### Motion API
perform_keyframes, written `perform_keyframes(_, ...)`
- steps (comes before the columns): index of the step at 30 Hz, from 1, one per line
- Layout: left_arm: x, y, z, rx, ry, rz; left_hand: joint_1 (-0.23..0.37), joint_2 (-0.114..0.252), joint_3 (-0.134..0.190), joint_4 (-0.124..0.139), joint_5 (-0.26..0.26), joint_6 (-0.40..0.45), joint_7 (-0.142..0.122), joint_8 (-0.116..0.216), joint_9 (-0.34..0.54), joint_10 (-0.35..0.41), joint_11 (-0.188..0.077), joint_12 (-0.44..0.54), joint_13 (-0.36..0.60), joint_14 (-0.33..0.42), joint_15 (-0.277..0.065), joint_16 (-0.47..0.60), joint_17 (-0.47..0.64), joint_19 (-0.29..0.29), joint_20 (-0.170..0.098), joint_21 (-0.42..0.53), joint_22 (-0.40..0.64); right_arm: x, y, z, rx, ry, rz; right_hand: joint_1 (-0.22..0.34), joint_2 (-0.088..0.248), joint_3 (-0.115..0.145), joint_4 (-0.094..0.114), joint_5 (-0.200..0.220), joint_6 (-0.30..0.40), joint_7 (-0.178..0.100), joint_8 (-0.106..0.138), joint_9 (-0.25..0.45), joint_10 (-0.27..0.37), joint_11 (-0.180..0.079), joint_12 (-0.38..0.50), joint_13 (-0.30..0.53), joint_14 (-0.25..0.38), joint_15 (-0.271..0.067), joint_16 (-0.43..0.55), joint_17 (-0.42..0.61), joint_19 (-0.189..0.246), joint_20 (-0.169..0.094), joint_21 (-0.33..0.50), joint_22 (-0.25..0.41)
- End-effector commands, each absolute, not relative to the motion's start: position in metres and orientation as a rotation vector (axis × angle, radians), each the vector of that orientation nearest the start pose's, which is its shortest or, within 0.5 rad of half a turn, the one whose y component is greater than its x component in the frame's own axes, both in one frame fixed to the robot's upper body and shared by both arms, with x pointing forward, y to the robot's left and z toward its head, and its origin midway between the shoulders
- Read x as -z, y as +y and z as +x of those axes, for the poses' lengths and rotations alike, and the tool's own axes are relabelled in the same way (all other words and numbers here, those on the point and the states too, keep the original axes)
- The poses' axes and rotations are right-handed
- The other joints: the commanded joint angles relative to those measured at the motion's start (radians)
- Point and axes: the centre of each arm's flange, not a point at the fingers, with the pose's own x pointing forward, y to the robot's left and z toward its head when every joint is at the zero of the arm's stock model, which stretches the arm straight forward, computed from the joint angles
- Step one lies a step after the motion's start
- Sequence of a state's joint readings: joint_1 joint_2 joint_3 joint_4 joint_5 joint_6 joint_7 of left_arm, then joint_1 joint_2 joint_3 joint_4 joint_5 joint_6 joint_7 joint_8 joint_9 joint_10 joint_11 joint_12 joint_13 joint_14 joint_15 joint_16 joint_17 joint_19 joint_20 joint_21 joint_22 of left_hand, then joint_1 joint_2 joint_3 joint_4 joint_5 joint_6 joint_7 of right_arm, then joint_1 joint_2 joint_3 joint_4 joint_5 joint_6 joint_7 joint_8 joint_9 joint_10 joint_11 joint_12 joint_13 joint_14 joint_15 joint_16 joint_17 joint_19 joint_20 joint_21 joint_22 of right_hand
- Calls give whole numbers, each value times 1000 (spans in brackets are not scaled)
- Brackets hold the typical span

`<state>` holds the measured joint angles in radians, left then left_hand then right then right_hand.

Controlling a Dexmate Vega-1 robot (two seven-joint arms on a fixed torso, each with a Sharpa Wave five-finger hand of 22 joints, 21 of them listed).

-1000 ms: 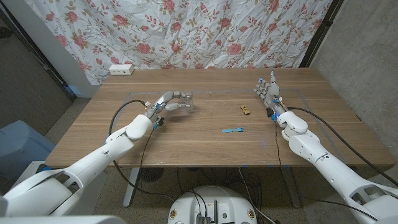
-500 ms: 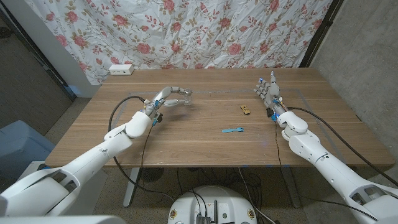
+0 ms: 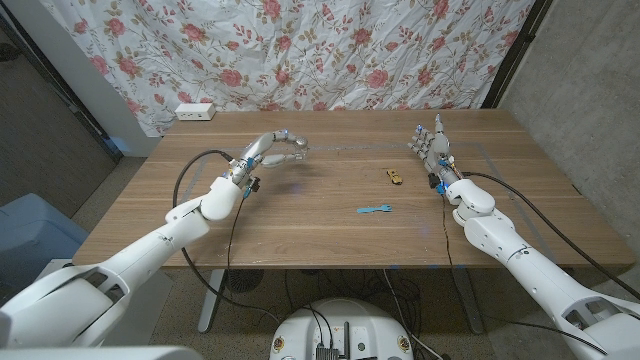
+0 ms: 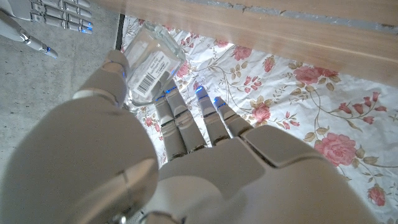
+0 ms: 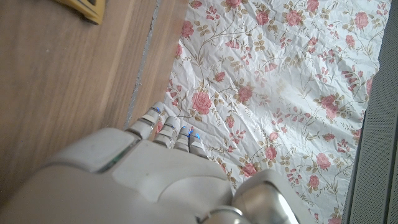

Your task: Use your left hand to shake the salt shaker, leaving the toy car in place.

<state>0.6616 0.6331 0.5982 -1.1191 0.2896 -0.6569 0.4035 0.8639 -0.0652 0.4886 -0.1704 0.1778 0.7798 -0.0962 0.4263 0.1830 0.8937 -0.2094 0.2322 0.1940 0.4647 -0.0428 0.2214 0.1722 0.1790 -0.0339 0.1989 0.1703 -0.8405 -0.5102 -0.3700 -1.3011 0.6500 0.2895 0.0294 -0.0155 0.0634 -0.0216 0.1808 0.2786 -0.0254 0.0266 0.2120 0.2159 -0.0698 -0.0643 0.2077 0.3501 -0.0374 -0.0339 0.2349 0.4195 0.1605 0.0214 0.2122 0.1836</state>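
Glass salt shaker [image 4: 151, 61] sits gripped in my left hand [image 3: 275, 150], lifted off the bench [image 3: 300, 225]; still being raised, not yet shaken, I judge; toy car [image 3: 394, 177] untouched.

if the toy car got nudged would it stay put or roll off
The toy car would probably roll: it sits on bare smooth table with nothing against it. It looks tiny, so likely light enough for a slight brush to shift it. Its wheels are too small to make out here, so how freely it rolls is a guess.
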Motion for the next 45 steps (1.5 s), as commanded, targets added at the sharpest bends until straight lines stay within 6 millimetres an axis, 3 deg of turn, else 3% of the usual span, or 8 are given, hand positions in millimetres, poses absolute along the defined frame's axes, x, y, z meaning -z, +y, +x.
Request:
perform_keyframes(1, -12, 257, 624, 43, -1149, 989, 8, 11, -4, 1, 4, 32, -10, 7, 6, 12, -15, -1, 1, 10, -150, -5, 3, 1, 4, -4, 1, 27, -290, 653, -207, -593, 42, -3, 97, -1, 6, 7, -1, 8, 6, 4, -5, -1, 7, 4, -5, -35, 4, 5, 7, 1, 6, 5)
perform_keyframes(45, -58, 239, 616, -6, -1414, 1447, 1, 23, -23, 8, 3, 49, -19, 3, 11, 31, -14, -7, 4, 18, -148, -11, 5, 1, 4, -6, 1, 27, -290, 653, -207, -593, 42, -3, 97, -1, 6, 7, 0, 8, 6, 4, -6, 0, 7, 4, -5, -34, 4, 5, 7, 1, 6, 5)
